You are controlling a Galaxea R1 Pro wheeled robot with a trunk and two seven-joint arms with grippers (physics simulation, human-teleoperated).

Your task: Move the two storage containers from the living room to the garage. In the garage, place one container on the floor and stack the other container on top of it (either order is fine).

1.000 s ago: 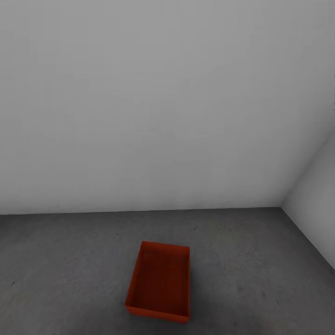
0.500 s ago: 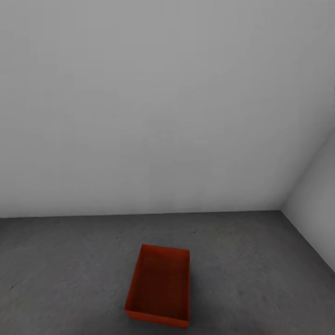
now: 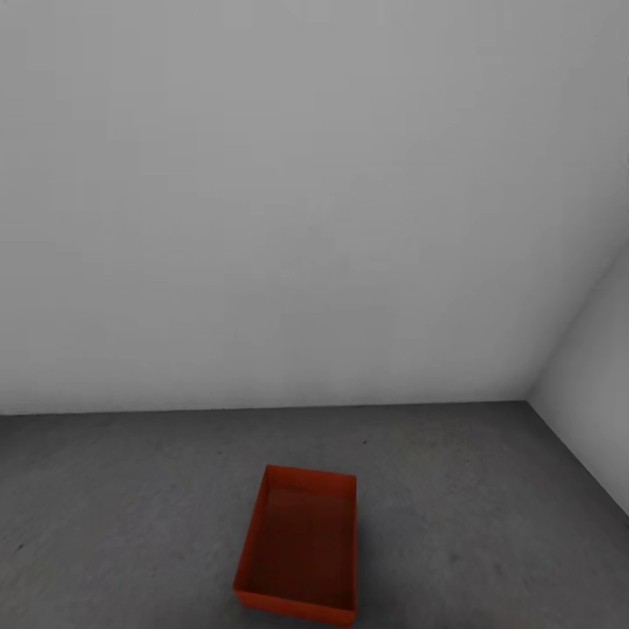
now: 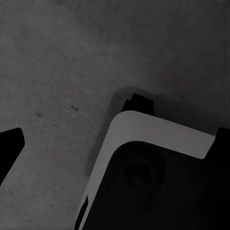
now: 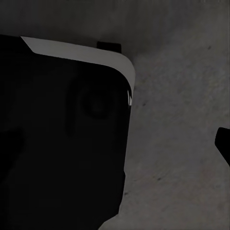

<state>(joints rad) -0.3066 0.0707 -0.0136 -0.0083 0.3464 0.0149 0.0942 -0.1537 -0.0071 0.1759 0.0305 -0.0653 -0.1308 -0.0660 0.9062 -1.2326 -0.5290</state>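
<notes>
One orange-red storage container (image 3: 299,543) stands empty on the rough grey concrete floor (image 3: 131,507) of the garage, low in the head view and a little short of the white back wall. The second container is out of view. In the left wrist view my left gripper (image 4: 119,140) hangs over the concrete, one black finger (image 4: 9,148) at the frame's edge, open and holding nothing. In the right wrist view my right gripper (image 5: 115,140) is likewise open and holds nothing, one black finger (image 5: 224,143) at the frame's edge.
A plain white wall (image 3: 288,192) closes off the far side, and a second wall (image 3: 594,384) meets it in the right-hand corner. My own black-and-white base (image 4: 158,177) stands on the concrete under both wrists (image 5: 62,134).
The whole head view has slid slightly downward, so the camera has moved. The container keeps its place on the concrete.
</notes>
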